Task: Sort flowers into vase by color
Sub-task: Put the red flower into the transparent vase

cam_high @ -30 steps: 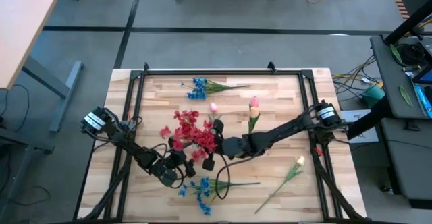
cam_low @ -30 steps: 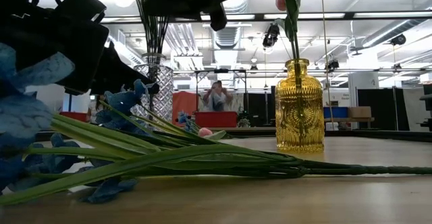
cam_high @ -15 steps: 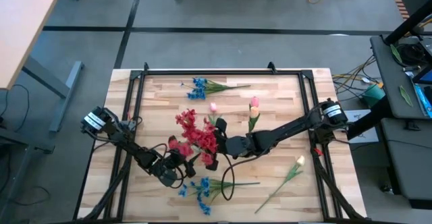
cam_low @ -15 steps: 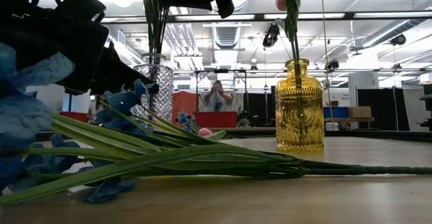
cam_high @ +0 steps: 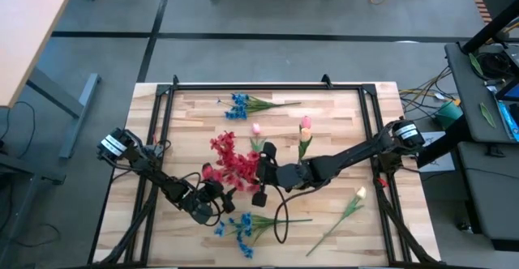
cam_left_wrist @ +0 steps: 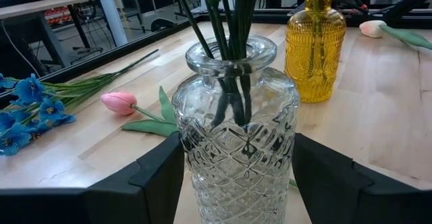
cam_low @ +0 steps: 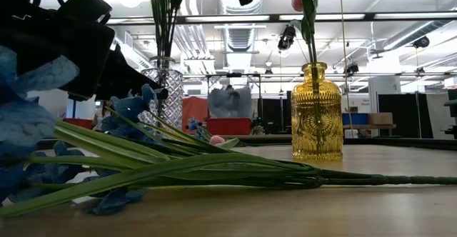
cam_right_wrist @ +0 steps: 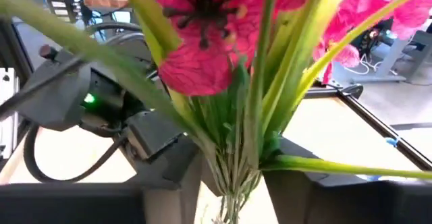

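The clear glass vase (cam_left_wrist: 235, 126) stands on the wooden surface (cam_high: 332, 131) with the stems of the red flowers (cam_high: 233, 160) in its neck. The left gripper (cam_left_wrist: 236, 173) holds this vase, one finger on each side of its body. The right gripper (cam_high: 261, 172) is just above the vase among the red blossoms, its fingers part open on either side of the green stems with a gap to them. The yellow glass vase (cam_left_wrist: 315, 42) stands near the clear vase and holds a pink tulip (cam_high: 305, 125). Another pink tulip (cam_left_wrist: 119, 102) lies on the surface just beside the clear vase. One spray of blue flowers (cam_high: 239, 104) lies beyond the clear vase toward the far edge, a second blue spray (cam_high: 240, 226) lies near it toward the front edge, and a cream tulip (cam_high: 358, 194) lies well apart from it.
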Controlling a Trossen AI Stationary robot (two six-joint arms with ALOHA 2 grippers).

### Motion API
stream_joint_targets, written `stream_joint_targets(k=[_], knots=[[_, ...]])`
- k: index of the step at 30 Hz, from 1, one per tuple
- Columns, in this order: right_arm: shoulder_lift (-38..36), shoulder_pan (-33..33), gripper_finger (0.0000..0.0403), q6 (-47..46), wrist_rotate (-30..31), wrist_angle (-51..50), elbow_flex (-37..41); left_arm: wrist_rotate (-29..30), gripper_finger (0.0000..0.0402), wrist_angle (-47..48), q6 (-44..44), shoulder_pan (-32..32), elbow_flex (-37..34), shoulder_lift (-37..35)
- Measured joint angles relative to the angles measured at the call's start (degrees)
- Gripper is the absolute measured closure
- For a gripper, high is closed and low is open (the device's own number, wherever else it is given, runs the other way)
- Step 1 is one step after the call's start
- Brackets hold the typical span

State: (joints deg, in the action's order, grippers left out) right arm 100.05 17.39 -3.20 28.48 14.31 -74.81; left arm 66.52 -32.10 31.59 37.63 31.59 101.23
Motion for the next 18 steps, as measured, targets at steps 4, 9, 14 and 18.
stream_joint_targets(k=[4,9,14,18], knots=[[0.2,-0.2,0.0344,-0.2,-0.1,-0.9,0.0,0.0,0.0176,0.0,0.0,0.0,0.0,0.0],[1.0,-0.4,0.0383,0.1,-0.1,-0.8,0.0,0.0,0.0176,0.0,0.0,0.0,0.0,0.0],[3.2,-1.1,0.0374,-1.6,-0.1,-0.4,0.0,0.0,0.0176,0.0,0.2,0.0,0.0,0.0],[4.3,-1.2,0.0375,-1.7,0.1,-0.2,0.0,0.0,0.0176,0.0,0.4,0.0,0.0,0.0]])
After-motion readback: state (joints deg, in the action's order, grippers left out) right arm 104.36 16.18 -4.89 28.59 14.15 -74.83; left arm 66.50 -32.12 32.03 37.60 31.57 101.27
